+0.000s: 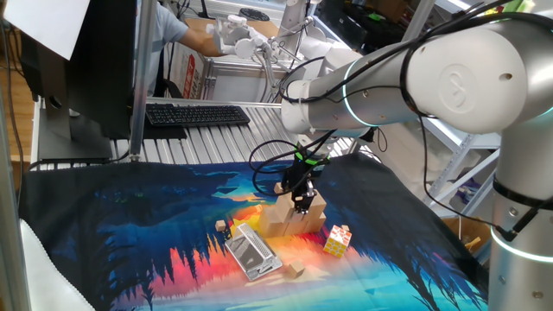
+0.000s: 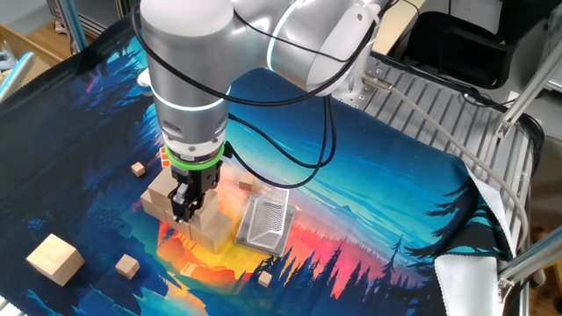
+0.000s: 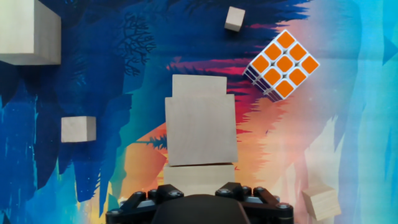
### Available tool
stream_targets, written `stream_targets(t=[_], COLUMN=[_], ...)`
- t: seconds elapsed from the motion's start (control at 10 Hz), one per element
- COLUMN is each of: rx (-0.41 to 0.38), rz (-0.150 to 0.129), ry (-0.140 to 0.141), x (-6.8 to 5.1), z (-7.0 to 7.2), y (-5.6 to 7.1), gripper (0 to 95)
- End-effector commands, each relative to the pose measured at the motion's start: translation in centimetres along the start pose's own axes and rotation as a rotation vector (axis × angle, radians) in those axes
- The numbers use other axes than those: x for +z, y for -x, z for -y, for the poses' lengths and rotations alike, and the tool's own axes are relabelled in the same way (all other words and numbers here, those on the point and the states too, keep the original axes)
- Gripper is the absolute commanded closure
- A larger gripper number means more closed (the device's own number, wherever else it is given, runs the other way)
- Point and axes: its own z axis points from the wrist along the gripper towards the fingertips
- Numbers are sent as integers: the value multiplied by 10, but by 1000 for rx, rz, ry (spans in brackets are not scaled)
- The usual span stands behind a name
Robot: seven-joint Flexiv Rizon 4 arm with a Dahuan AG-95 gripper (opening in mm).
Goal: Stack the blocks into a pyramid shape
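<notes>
Surface: desk (image 2: 492, 114) under a forest-sunset cloth (image 2: 369, 184); keyboard (image 1: 197, 114) behind.
Pile: blocks (image 2: 189, 211) bunched mid-cloth, two raised on the others.
Gripper (image 2: 186, 207): pointing down at a raised block; jaws part-spread, can't tell if pinching it.
Spare: one block (image 2: 54, 258) well apart.
Progress: base and second tier begun; spare block unplaced.

Gripper (image 2: 184, 208) pointing straight down at a cluster of tan blocks (image 2: 211, 230), fingers either side of an upper block (image 2: 205, 201); grip not clear. Another large block (image 2: 54, 259) well apart at lower left. Small cubes (image 2: 128, 266) scattered around. Metal grid box (image 2: 265, 222) just beside the cluster, on a colourful forest-print cloth (image 2: 369, 175).
</notes>
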Motion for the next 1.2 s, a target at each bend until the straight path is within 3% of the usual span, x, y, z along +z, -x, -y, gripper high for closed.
stream_targets(t=[0.1,0.3,0.4,0.5,1.2], rx=[0,0,-3,-2,-7], rz=[0,0,-37,-37,-36], ry=[0,0,-22,-21,-19], x=[0,0,-36,-36,-35], z=[0,0,-15,-15,-15], y=[0,0,-10,-10,-10], gripper=[380,380,380,0,0])
